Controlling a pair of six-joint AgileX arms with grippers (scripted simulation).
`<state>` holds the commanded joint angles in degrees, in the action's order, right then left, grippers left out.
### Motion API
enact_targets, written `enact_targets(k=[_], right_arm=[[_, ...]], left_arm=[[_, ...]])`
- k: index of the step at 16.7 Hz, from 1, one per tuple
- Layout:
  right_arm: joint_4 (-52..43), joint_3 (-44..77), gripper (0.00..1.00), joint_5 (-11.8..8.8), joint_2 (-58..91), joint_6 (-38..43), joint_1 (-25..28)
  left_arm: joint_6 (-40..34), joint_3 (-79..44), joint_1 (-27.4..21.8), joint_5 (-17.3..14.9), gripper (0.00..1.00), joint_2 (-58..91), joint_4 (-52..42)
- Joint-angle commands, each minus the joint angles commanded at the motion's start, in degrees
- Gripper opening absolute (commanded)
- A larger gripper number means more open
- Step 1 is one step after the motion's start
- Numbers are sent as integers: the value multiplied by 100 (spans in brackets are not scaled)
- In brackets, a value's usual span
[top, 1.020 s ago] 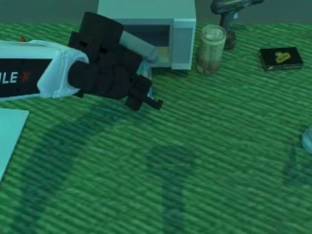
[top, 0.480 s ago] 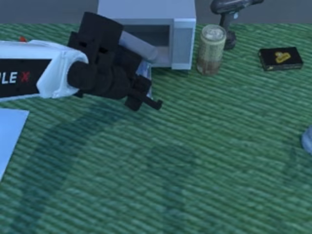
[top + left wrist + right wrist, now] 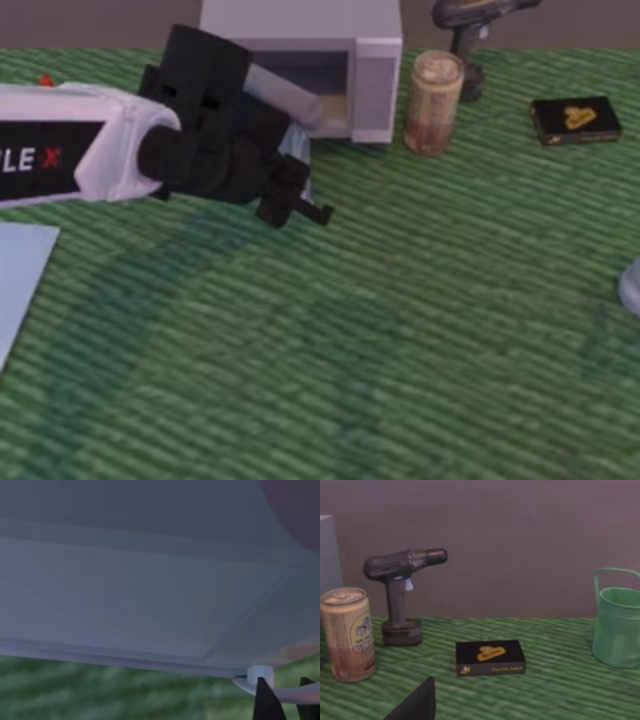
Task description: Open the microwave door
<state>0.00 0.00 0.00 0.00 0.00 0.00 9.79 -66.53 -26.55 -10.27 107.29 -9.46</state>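
Note:
The silver-grey microwave (image 3: 300, 20) stands at the table's back centre. The microwave door (image 3: 285, 92) is swung part-way out, so the dark cavity shows behind it. My left arm (image 3: 100, 155) reaches in from the left, its black wrist right against the door. In the left wrist view the door panel (image 3: 150, 595) fills most of the picture. My left gripper (image 3: 285, 702) is shut on the door's pale handle (image 3: 300, 692), which runs between the two dark fingertips (image 3: 262, 702). My right gripper (image 3: 420, 702) is parked at the table's right edge.
A tan can (image 3: 433, 100) stands just right of the microwave, with a drill (image 3: 470, 30) behind it. A black box (image 3: 575, 118) lies farther right. A green watering can (image 3: 617, 625) shows in the right wrist view. A pale sheet (image 3: 20, 270) lies at the left edge.
The left gripper and the door have barely shifted. The right arm has not moved.

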Motion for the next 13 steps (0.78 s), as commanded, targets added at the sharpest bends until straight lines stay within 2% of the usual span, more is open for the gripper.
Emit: enact_targets(k=[5,13], right_arm=[[0,0,100,0,0,0,0],[0,0,100,0,0,0,0]], left_arm=[[0,0,0,0,0,0,0],[332,98,135,-277,0,-90,-52]])
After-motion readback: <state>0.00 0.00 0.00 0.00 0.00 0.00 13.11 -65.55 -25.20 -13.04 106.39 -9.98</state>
